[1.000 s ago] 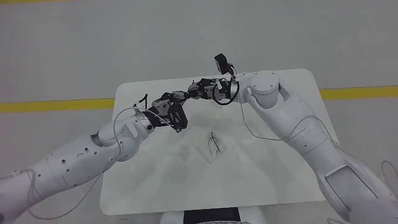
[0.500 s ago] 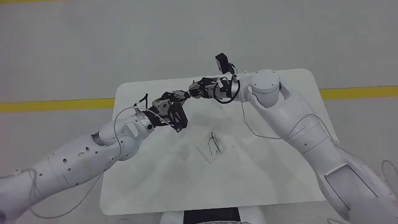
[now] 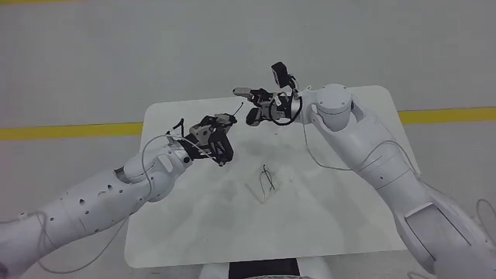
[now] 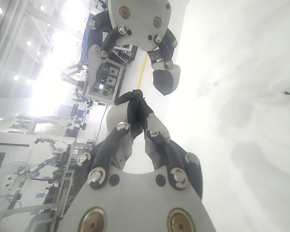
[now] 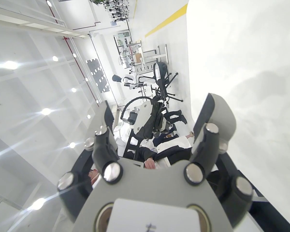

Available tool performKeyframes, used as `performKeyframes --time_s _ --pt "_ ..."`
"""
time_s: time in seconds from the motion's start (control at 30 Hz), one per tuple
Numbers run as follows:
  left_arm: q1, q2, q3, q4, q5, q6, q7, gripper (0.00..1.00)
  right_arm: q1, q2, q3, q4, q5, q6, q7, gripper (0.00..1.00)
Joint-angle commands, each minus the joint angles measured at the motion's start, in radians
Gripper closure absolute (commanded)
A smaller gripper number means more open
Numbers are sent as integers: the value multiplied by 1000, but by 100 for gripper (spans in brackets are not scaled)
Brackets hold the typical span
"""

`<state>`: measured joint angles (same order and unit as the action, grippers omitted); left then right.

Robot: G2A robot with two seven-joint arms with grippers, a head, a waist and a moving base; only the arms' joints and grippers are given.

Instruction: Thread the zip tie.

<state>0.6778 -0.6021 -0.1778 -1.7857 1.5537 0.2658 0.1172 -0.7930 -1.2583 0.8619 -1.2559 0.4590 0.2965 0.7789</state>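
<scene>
Zip tie (image 3: 237, 109) is showing as a thin dark strand sticking out from the left jaws, above the far side of the desk (image 3: 349, 225). The left jaws are pinching shut on its near end, their dark fingertips (image 4: 135, 102) pressing together. The right jaws are standing wide open just beyond the strand's free tip, gripping nothing. I am judging the threading as under way but unfinished: one end is being held, the free tip is waiting to be taken up, and whether it is passing through its head I cannot tell. A second tie (image 3: 266, 180) is lying in a narrow dark loop on the desk, well apart from both jaws. The strand is looking slim, springy and slightly bowed; the desk is looking smooth, white and round-cornered; the fingertips are wearing soft dark padding.
</scene>
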Motion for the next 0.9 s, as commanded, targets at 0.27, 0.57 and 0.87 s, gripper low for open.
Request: performKeyframes --time_s 0.27,0.57,0.87 --pt "69 20 -147 17 -490 -101 160 100 -63 25 82 -36 -94 -110 -63 0" --pt "116 48 -255 72 -755 -354 253 100 -98 31 112 -54 -113 -113 -68 0" --pt "163 55 -290 133 -997 -606 367 100 -102 31 114 -54 -116 -114 -69 0"
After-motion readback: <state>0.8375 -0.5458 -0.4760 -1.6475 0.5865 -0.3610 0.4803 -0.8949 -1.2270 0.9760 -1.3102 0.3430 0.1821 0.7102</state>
